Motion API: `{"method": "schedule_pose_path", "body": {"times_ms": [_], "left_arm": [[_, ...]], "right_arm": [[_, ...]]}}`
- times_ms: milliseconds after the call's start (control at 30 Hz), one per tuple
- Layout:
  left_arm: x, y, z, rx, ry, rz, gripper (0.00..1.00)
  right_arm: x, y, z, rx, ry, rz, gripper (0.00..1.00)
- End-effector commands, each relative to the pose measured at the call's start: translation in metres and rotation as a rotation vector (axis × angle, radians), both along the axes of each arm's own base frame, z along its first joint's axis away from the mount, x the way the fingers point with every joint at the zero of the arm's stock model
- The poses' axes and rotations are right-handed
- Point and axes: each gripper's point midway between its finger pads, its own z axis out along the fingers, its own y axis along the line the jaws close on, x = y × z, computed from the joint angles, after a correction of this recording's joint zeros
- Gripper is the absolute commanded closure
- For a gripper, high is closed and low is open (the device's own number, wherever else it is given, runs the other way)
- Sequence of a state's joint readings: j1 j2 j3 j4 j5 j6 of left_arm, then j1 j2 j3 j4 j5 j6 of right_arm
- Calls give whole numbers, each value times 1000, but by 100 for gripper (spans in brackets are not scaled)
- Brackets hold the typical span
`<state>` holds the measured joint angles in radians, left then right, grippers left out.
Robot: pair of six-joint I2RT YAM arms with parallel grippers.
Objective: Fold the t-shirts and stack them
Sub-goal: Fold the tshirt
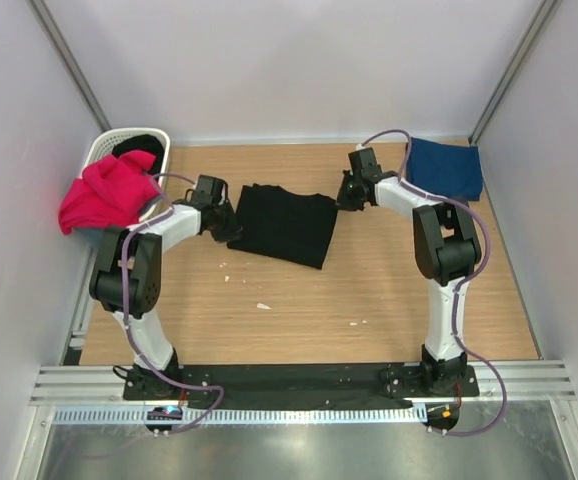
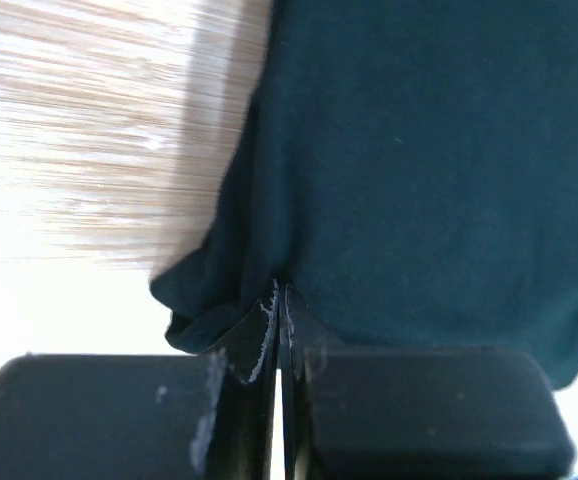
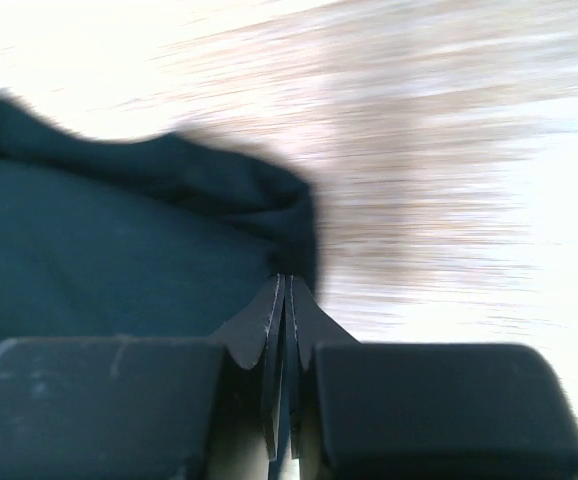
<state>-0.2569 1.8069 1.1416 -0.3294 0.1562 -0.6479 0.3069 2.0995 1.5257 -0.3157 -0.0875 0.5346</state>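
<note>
Top view: nearest me are the bases of the left arm (image 1: 134, 270) and right arm (image 1: 447, 245), bolted at the near edge of the bench (image 1: 299, 310). Both arms reach away from me to a black shirt (image 1: 287, 225) lying folded and flat in the middle of the bench. The left jaws meet its left edge and the right jaws meet its far right corner. A navy shirt (image 1: 446, 167) lies folded in the far right corner of the bench, well apart from the black one. A red shirt (image 1: 107, 190) hangs over the near rim of a white basket (image 1: 97, 150) at the far left, and some dark cloth shows inside the basket. A few pale specks dot the bare wood.

Left wrist view: the left jaws are pressed together, with no gap to see, pinching a bunched fold at the edge of the black shirt (image 2: 419, 180). The shirt fills the right side, and blurred wood grain of the bench (image 2: 99, 150) fills the left.

Right wrist view: the right jaws are closed to a thin slit, with a corner of the black shirt (image 3: 99, 250) caught at their tips. The shirt spreads to the left, and the bench (image 3: 449, 180) is streaked with blur on the right.
</note>
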Motion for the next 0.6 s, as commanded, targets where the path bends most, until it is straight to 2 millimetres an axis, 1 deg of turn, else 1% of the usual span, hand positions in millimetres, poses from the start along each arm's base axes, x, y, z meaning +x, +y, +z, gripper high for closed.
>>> {"method": "schedule_pose_path", "body": {"times_ms": [0, 67, 133, 167, 233, 267, 367, 400, 433, 467, 500, 533, 567], "left_arm": [[5, 12, -11, 65, -6, 46, 100], [1, 20, -19, 110, 16, 57, 100], [1, 23, -27, 134, 34, 52, 100], [-1, 23, -30, 140, 47, 47, 100], [-1, 22, -34, 139, 59, 33, 100], [-1, 20, -33, 134, 61, 20, 100], [1, 18, -19, 149, 32, -7, 99], [3, 18, -7, 149, 8, -10, 98], [4, 19, 1, 154, -8, -21, 94], [4, 19, 9, 154, -20, -25, 89], [6, 19, 18, 155, -38, -27, 82], [6, 20, 36, 153, -67, -29, 54], [8, 19, 49, 150, -96, -35, 42]], "right_arm": [[8, -23, -11, -60, -15, -69, 92], [6, -27, -19, -71, -2, -72, 92], [6, -29, -22, -74, 3, -72, 93], [6, -28, -23, -71, 6, -71, 93], [6, -21, -18, -38, 6, -51, 93], [7, -18, -14, -25, 4, -43, 93], [5, -12, 11, 8, -20, -24, 93], [3, -12, 25, 23, -33, -18, 91], [2, -10, 35, 30, -44, -11, 87], [-1, -8, 42, 42, -45, -4, 72], [-8, -7, 54, 48, -42, 3, 61], [-13, -8, 57, 57, -30, -11, 47], [-19, -7, 58, 64, -20, -14, 32]]}}
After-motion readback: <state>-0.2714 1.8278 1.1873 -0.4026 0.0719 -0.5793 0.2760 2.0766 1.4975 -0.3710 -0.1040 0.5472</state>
